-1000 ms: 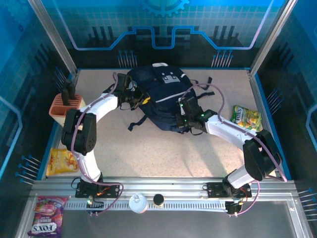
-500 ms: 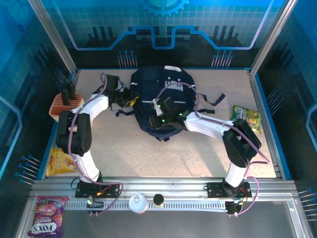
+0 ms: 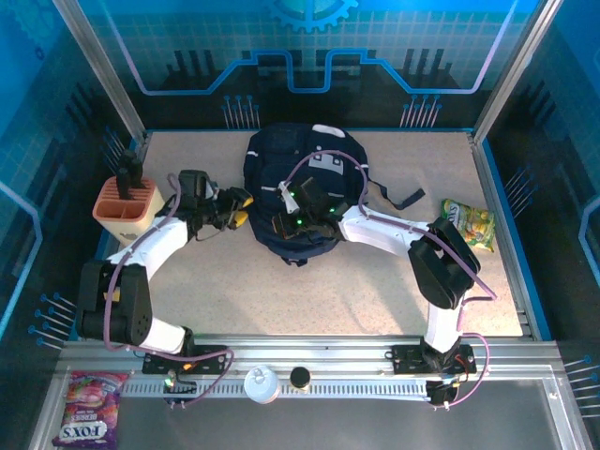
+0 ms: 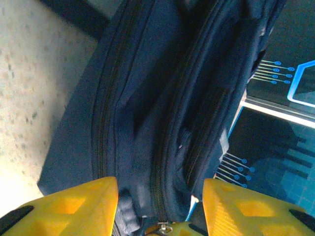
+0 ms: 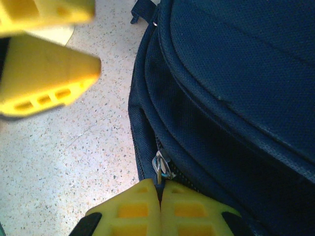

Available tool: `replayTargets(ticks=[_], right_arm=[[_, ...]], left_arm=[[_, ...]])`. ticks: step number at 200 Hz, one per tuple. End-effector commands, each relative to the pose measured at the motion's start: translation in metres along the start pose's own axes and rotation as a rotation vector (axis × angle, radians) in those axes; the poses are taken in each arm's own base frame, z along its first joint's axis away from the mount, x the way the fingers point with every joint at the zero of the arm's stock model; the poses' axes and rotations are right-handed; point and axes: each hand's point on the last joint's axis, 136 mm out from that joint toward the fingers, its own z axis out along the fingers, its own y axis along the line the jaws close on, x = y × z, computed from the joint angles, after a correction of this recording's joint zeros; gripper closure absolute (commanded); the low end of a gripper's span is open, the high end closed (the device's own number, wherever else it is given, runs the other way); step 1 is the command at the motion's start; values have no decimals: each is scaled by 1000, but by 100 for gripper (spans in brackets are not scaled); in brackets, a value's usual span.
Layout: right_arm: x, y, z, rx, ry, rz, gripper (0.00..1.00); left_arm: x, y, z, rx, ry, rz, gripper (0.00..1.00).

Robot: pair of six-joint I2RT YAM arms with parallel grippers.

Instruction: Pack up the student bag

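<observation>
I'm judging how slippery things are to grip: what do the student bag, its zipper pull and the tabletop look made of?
Student bag: woven synthetic-looking fabric, matte, with a fine visible weave. Zipper pull: probably metal, small with a silvery glint. Tabletop: hard, speckled beige, stone-like or laminate; I cannot tell which.

Robot lab test cell: aluminium-profile frame (image 3: 98,66), blue circuit-print wall panels (image 3: 422,37), speckled tabletop (image 3: 328,300), arm bases (image 3: 183,356) bolted to near rail (image 3: 309,354)
</observation>
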Motion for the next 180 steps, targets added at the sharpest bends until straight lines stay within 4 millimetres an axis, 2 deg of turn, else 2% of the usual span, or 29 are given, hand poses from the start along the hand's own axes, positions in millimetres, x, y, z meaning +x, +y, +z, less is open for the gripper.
replayTargets(ticks=[1,36,56,90,146,159,180], right_arm=[[-17,21,-2,-66,-42,-15,100],[-18,20,-4,-65,-44,-13,100],[-17,20,-5,-63,-44,-10,100],[-17,19,-6,-62,-45,-8,100],[-15,19,-6,-67,-42,-8,100],[-12,18,-6,-55,-38,-9,100],[-7,7,-7,-12,-33,-3,100]], left_arm=[[15,-14,5,60,25,-60,51],[19,-17,20,65,31,-61,62],[19,-13,26,44,29,-66,68],[23,-2,34,20,37,-91,68],[21,1,44,9,41,-89,67],[19,2,48,10,43,-88,70],[15,-1,50,12,35,-77,82]])
